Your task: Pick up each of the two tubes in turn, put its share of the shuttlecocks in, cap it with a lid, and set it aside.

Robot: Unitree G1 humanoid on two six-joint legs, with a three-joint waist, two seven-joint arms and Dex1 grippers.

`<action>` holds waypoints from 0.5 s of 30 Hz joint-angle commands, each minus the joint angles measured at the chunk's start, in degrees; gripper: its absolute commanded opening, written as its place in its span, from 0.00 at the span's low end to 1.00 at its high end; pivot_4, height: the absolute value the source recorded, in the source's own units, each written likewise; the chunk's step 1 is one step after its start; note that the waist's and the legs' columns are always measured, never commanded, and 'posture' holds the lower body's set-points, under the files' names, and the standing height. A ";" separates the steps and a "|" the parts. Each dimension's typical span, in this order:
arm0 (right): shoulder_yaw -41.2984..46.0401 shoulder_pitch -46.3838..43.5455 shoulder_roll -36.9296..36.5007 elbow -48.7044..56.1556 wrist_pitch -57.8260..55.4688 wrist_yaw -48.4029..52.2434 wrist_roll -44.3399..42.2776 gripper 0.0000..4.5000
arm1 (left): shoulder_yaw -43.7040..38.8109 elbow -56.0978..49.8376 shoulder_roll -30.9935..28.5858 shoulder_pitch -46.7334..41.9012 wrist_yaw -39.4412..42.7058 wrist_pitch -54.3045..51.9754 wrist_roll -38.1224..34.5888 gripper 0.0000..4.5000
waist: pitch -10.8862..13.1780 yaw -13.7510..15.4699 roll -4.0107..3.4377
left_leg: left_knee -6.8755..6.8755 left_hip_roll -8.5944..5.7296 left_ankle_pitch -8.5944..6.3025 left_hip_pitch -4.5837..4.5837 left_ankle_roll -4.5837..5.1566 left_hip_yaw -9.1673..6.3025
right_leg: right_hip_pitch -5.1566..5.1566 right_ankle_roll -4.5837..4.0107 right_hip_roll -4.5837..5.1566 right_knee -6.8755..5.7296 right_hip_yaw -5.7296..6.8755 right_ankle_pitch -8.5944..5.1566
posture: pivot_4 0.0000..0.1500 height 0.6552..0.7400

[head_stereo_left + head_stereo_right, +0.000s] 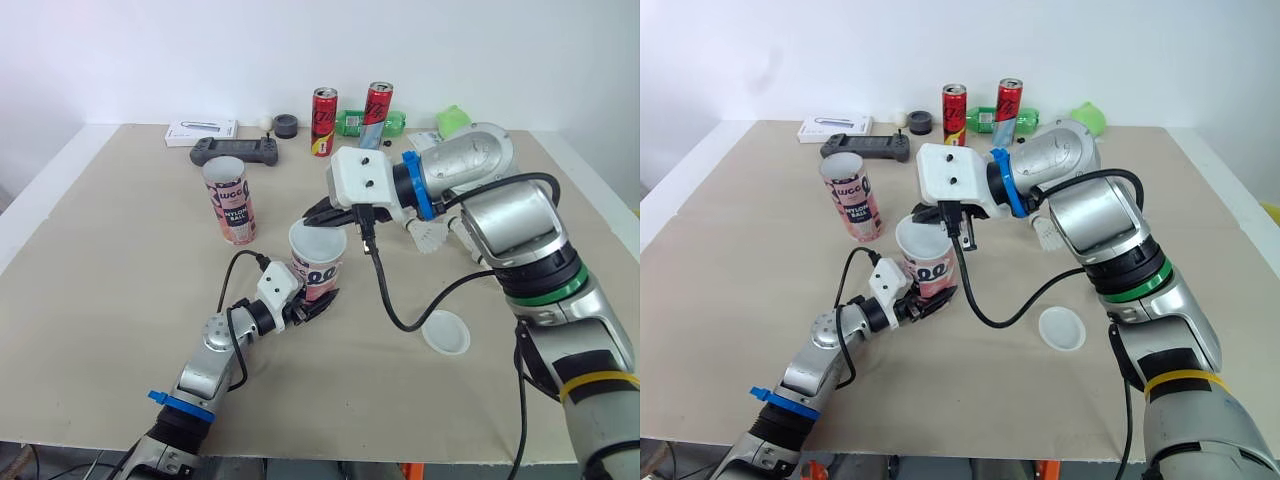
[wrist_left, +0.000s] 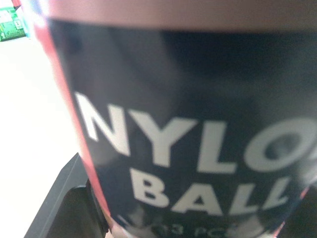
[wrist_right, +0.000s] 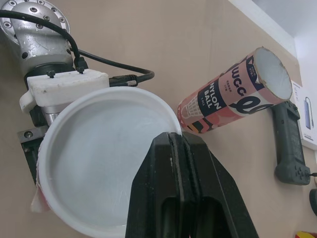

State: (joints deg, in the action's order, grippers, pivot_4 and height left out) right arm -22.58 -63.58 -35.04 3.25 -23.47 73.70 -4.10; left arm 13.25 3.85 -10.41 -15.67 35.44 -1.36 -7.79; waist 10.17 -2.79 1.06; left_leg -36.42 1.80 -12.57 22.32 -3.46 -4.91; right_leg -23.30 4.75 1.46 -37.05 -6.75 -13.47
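The jaws of the left gripper (image 1: 310,305) are clamped around the lower part of a pink cardboard tube (image 1: 322,272) printed NYLON BALL. They brace it upright, so a push from above should not tip it. The jaws of the right gripper (image 3: 177,139) are pressed together, their tips at the rim of a round white plastic lid (image 3: 99,153) that sits across the tube's mouth. Whether they nip that rim or only bear down on it cannot be told. This looks like the capping step, and the lid hides whatever is inside the tube.

Everything sits on a wide beige table (image 1: 100,350). Read it as a clock face with the robot at six and the held tube at the centre.

- **Ten o'clock:** a second pink tube (image 1: 229,205) stands upright and open-topped, well apart, probably waiting its turn.
- **Eleven o'clock, far back:** a black game controller (image 1: 236,151) lies out of the working area.
- **Twelve o'clock, far back:** two red drink cans (image 1: 324,121) stand near the table's far edge.
- **Four o'clock:** a spare white lid (image 1: 445,332) lies flat by the right arm, presumably meant for the second tube.
- **Two o'clock:** a white feathered shuttlecock (image 1: 432,237) lies just beside the right arm, not yet loaded.
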 commanded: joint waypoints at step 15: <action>-1.23 0.49 -0.11 0.65 3.78 1.17 2.89 0.00 | 0.04 2.37 -1.22 1.28 -1.29 -2.58 1.98 0.71 | 0.00 0.00 0.00 | 0.00 0.00 0.00 0.00 0.00 0.00 | 0.00 0.00 0.00 0.01 0.00 -0.01 | 1.00 1.00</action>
State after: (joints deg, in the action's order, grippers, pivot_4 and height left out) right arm -24.02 -63.12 -35.03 3.22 -19.84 73.67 -1.18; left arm 13.26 3.79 -10.41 -15.65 35.24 -1.65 -7.79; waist 10.17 -2.79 1.06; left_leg -36.42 1.80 -12.57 22.31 -3.47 -4.91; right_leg -23.30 4.75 1.47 -37.04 -6.75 -13.48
